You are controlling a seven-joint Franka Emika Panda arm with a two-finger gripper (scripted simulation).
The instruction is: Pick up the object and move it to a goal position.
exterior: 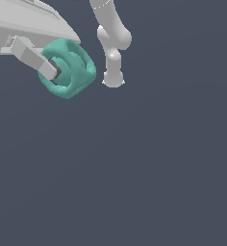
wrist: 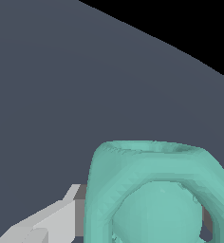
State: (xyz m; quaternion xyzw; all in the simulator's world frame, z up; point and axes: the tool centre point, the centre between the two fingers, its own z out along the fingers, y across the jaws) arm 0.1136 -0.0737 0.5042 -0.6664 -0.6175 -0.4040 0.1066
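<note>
The object (exterior: 73, 69) is a teal-green rounded cube-like lump with round hollows in its faces. It hangs in my white gripper (exterior: 62, 71) at the upper part of the exterior view's left, close to that camera. One grey-tipped finger (exterior: 43, 65) lies across its near face; the other finger is hidden behind it. In the wrist view the object (wrist: 152, 190) fills the lower area between a white finger (wrist: 61, 218) with a grey pad on one side and a sliver of pad on the other. No goal marker shows.
The arm's white links and base (exterior: 113, 79) stand on the dark grey floor (exterior: 134, 168) behind the object. In the wrist view the floor's curved edge (wrist: 180, 50) meets black background.
</note>
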